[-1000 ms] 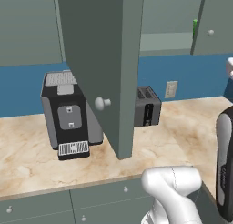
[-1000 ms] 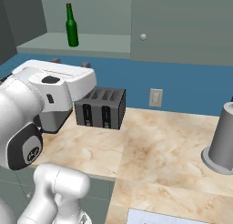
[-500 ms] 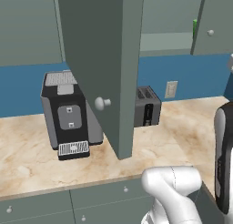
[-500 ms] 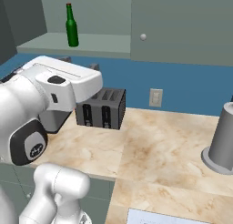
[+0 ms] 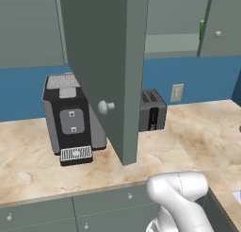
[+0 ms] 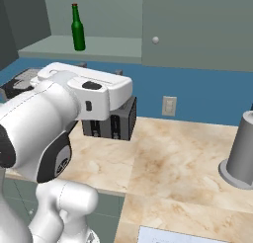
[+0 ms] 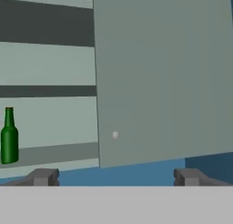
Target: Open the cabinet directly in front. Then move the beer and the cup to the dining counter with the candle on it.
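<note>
- While the cabinet (image 5: 106,61) stands open, its flat grey-green door swings out over the worktop (image 5: 197,127), and the round pale knob (image 5: 106,106) shows on the door's face in the left base view.
- From the right base view, the beer bottle (image 6: 77,28) stands upright on the lowest shelf (image 6: 94,46) of the open cabinet, toward the shelf's left part, with its red cap on top.
- Seen from the hand view, the same bottle (image 7: 9,137) stands upright at the left on a pale shelf, well apart from a closed door (image 7: 164,77) with a small round knob (image 7: 115,135) to its right.
- A sliver of bright green, the cup (image 5: 201,29), peeks out at the upper right of the left base view, just beside the edge of a neighbouring cabinet door (image 5: 221,23); how it sits I cannot tell.
- The gripper (image 7: 113,176) hangs with its two dark fingertips (image 7: 43,176) spread wide apart, nothing between them, well short of the bottle.
- On the marble worktop, a black coffee machine (image 5: 68,115) stands at the left and a dark toaster (image 5: 151,111) sits behind the open door, near a wall socket (image 5: 176,92).
- A grey cylinder (image 6: 242,150) on a round base stands at the right of the worktop in the right base view.
</note>
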You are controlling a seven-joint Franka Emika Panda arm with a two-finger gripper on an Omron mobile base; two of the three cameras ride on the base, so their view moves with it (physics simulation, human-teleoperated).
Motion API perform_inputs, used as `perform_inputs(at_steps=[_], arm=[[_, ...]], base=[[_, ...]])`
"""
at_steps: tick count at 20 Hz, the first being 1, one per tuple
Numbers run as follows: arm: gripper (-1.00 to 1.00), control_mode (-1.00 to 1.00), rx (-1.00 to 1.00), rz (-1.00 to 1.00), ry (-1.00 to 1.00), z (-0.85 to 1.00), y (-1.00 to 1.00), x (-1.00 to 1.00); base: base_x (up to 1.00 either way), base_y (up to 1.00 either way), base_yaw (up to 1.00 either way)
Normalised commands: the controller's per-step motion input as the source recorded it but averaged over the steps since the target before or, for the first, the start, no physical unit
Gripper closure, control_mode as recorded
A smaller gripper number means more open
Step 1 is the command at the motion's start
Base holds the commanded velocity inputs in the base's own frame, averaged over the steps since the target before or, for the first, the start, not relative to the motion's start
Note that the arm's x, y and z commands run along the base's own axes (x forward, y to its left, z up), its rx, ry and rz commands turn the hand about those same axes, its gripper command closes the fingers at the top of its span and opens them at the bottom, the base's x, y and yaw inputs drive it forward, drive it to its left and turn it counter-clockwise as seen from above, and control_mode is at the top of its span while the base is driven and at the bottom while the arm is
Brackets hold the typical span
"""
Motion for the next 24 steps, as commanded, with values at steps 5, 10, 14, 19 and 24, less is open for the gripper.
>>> perform_inputs(at_steps=[5, 10, 14, 19, 24], arm=[[-1.00, -1.00, 0.00, 0.00, 0.00, -0.02, 0.00, 0.08], [-1.00, -1.00, 0.00, 0.00, 0.03, -0.20, 0.00, 0.16], [-1.00, -1.00, 0.00, 0.00, 0.00, -0.04, 0.00, 0.12], [-1.00, -1.00, 0.00, 0.00, 0.00, 0.00, 0.00, 0.13], [-1.00, -1.00, 0.00, 0.00, 0.00, 0.00, 0.00, 0.37]], base=[[0.00, 0.00, 0.00], [0.00, 0.00, 0.00], [0.00, 0.00, 0.00], [0.00, 0.00, 0.00], [0.00, 0.00, 0.00]])
